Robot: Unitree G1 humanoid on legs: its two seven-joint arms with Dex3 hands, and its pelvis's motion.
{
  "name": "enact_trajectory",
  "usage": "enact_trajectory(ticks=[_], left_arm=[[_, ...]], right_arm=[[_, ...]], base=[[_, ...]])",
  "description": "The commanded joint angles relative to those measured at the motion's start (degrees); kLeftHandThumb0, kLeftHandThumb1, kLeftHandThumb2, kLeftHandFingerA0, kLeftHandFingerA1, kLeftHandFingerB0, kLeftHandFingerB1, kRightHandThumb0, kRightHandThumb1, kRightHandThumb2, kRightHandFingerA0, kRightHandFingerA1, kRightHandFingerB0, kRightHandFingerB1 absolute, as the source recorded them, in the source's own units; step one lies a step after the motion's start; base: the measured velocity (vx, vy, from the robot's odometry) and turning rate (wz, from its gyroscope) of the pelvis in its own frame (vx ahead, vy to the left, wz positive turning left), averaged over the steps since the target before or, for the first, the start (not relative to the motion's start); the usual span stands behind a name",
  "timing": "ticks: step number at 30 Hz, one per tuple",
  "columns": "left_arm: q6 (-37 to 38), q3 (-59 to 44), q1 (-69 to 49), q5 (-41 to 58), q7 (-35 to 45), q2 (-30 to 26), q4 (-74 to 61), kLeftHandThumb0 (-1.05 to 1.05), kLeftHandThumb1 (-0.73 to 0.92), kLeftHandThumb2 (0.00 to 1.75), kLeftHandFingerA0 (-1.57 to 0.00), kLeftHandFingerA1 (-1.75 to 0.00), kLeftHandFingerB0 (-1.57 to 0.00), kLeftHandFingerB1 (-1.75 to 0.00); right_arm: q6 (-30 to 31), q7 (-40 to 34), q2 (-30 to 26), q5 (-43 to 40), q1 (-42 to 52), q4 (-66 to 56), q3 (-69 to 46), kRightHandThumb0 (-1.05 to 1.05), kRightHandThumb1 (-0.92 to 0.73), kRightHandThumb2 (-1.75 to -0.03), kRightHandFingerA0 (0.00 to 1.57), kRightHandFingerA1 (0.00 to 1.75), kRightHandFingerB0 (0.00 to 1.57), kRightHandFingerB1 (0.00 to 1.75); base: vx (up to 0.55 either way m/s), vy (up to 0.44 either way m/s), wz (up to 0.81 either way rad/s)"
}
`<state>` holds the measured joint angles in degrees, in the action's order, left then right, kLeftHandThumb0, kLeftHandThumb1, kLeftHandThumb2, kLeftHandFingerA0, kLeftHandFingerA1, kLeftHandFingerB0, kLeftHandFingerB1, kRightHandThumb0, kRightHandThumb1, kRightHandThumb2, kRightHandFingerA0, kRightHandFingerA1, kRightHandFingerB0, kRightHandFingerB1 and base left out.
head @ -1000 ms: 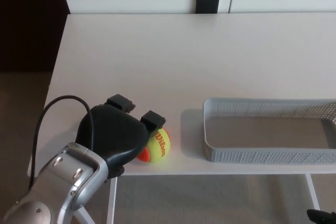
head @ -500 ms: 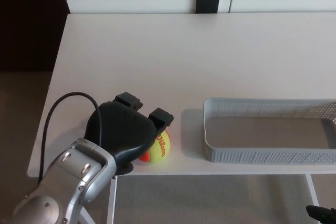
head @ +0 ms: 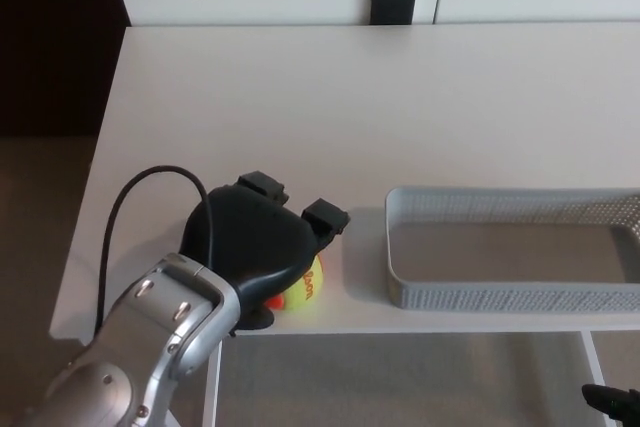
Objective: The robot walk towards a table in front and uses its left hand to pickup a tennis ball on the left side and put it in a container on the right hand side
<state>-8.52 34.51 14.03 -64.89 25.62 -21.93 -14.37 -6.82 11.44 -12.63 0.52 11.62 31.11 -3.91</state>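
**Left hand over the ball at the table's front edge**

Your left hand [head: 255, 247] hovers open over the tennis ball [head: 306, 285], which lies by the front edge of the table [head: 300, 97], left of the container [head: 480, 297]. The palm hides part of the ball, but the fingers are not around it yet.

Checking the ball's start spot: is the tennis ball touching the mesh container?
Apart. The head view shows bare table between the tennis ball and the container.
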Motion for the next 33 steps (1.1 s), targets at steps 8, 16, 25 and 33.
enact_trajectory(ticks=[8, 16, 25, 33], left_arm=[[-8.12, 5.48, 9.08, -7.17, 11.36, 9.11, 22.54, -0.39, 0.41, 0.7, -0.68, -0.58, -0.33, -0.43], [-8.65, 9.16, 14.02, -8.75, 4.02, 13.13, 35.5, -0.31, 0.48, 0.88, -0.78, -0.94, -0.56, -0.64], [-5.14, 10.31, 12.49, -8.5, -5.0, 8.97, 29.56, -0.3, 0.69, 0.6, -0.82, -1.02, -0.73, -0.54], [0.58, -2.83, 8.12, 5.37, -11.89, 8.46, 12.65, -0.23, 0.85, 0.69, -0.74, -1.53, -0.74, -0.58]], right_arm=[[0.03, 0.42, -0.24, -1.0, 0.95, -0.85, -0.93, -0.32, -0.56, -0.57, 0.6, 0.44, 0.32, 0.35], [0.73, 0.05, -0.66, -0.65, -0.17, -2.14, -0.92, -0.31, -0.56, -0.57, 0.6, 0.45, 0.33, 0.35], [0.84, 0.21, -1.2, 0.11, -0.5, -2.56, -0.33, -0.33, -0.56, -0.57, 0.61, 0.44, 0.33, 0.35], [-0.16, 0.56, -1.69, 0.16, -0.35, -1.67, -0.15, -0.32, -0.58, -0.58, 0.63, 0.46, 0.33, 0.36]], base=[[0.0, 0.0, 0.0], [0.0, 0.0, 0.0], [0.0, 0.0, 0.0], [0.0, 0.0, 0.0]])
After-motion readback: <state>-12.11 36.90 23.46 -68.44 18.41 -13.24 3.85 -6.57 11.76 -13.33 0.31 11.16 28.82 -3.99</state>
